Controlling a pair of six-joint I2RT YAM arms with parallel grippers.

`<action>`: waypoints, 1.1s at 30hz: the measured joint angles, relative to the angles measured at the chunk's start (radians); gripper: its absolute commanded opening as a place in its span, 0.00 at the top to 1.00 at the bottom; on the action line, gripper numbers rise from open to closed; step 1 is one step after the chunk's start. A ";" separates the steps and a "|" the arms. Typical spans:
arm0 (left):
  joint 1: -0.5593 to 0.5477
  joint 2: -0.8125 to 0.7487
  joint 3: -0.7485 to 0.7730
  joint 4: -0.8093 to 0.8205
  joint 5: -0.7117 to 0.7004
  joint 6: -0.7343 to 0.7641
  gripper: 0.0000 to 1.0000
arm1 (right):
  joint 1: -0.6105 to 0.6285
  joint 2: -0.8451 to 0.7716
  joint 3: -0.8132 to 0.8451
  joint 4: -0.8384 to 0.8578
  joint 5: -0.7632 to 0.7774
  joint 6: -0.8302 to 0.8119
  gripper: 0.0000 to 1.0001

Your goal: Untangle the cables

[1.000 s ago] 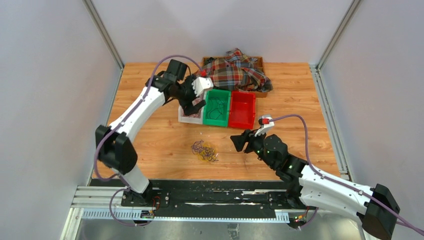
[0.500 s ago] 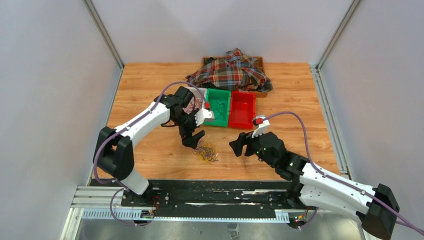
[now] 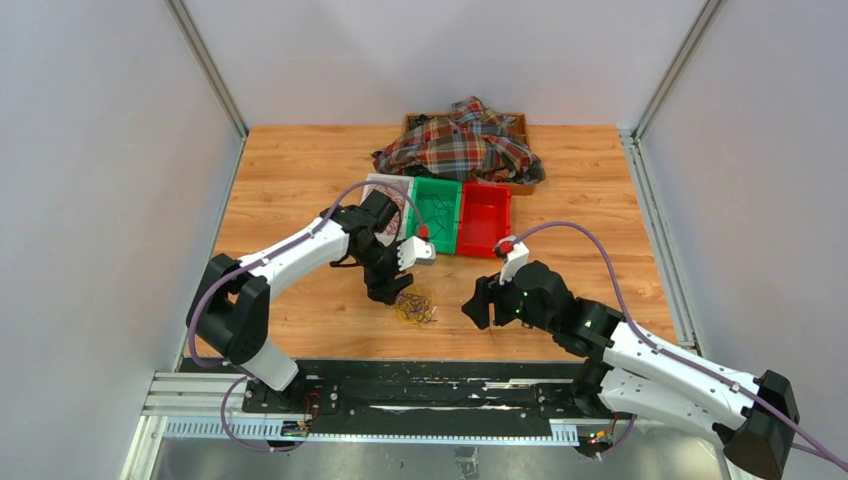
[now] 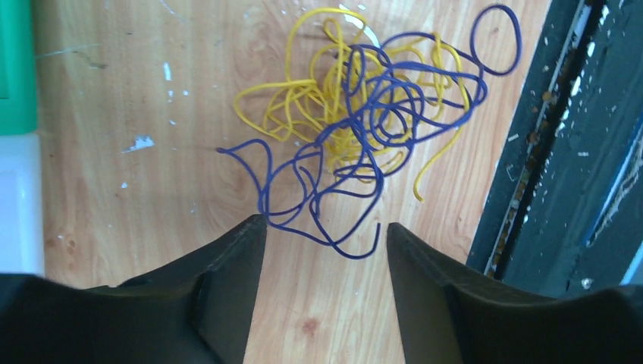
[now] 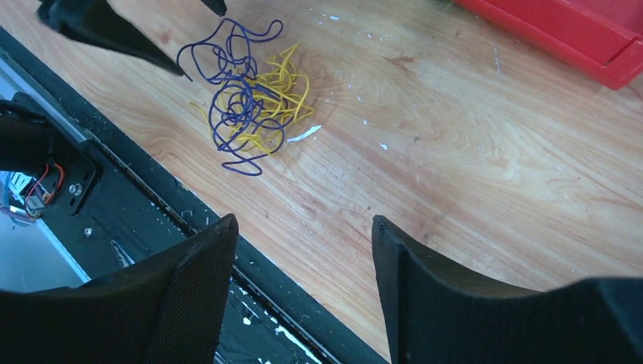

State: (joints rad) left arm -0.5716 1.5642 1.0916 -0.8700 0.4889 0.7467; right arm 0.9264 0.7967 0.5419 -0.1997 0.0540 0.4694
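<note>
A small tangle of thin yellow cable [image 4: 318, 106] and dark blue-purple cable [image 4: 379, 114] lies on the wooden table [image 3: 300, 170] near its front edge; it also shows in the top view [image 3: 412, 303] and the right wrist view [image 5: 246, 102]. My left gripper [image 3: 390, 292] is open just above the tangle's far left edge, with the blue loops between its fingertips [image 4: 254, 227]. My right gripper [image 3: 478, 300] is open and empty, to the right of the tangle. Dark red cable lies in a white bin [image 3: 385, 215] and dark cable in a green bin [image 3: 435, 212].
A red bin [image 3: 485, 215] stands right of the green one. A plaid cloth [image 3: 462, 142] is heaped on a brown tray at the back. The black base rail [image 3: 420, 375] runs along the table's front edge, close in front of the tangle.
My left arm has swung from the bins at the back down to the tangle near the front edge. My right gripper has moved a little nearer.
</note>
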 measured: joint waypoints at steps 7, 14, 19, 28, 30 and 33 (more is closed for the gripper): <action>0.000 0.000 -0.021 0.065 -0.002 -0.025 0.49 | 0.000 0.016 0.003 0.006 -0.028 0.001 0.36; 0.000 -0.025 -0.092 0.068 -0.003 -0.020 0.71 | 0.000 0.024 0.004 0.023 -0.027 -0.004 0.36; 0.000 -0.031 -0.087 0.076 -0.013 -0.023 0.99 | 0.000 0.028 0.004 0.039 -0.029 -0.008 0.38; 0.000 -0.067 0.070 0.033 -0.041 -0.106 0.99 | 0.000 0.047 0.009 0.098 -0.046 -0.052 0.29; 0.000 -0.106 0.114 -0.004 -0.040 -0.119 0.99 | 0.000 0.053 0.010 0.141 -0.045 -0.068 0.27; 0.000 -0.167 0.178 -0.067 -0.037 -0.132 0.99 | 0.000 0.075 0.010 0.228 -0.043 -0.096 0.24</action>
State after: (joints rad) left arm -0.5720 1.3975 1.2697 -0.9367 0.4519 0.6151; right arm 0.9264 0.8715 0.5514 0.0280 0.0109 0.3733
